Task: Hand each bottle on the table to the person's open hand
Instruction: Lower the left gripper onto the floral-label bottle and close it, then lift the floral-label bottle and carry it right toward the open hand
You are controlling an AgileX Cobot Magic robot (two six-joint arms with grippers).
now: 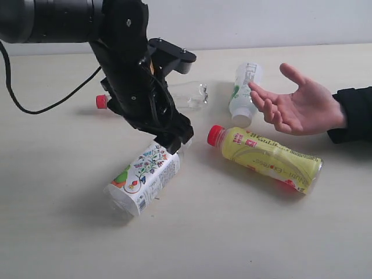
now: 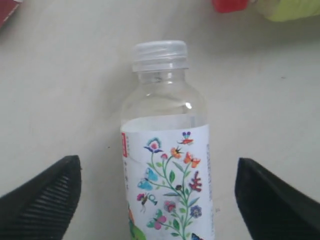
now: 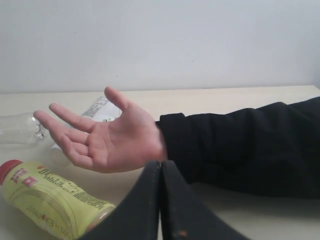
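Bottle with floral label [image 1: 145,177] lies lower left of centre on the counter [image 1: 261,244], below the tips of the spread left pincer [image 2: 157,167]; right pincer [image 3: 160,172] pressed together. Seemingly empty: light, slick, dentable, so clamp its labelled middle gently.

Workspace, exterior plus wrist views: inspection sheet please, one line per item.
Surface: pale table, no spills seen.
Job's things: floral bottle lying below the left arm; yellow bottle lying in front of the open hand; white-green bottle lying by its fingertips; red-capped clear bottle partly hidden behind the arm. Hand palm up, empty.
Clutter: nothing seen.
Grippers: left gripper open, jaws above the floral bottle, not touching; right gripper shut, empty.
Cables: black cable trailing over the table.
Surroundings: plain pale wall.
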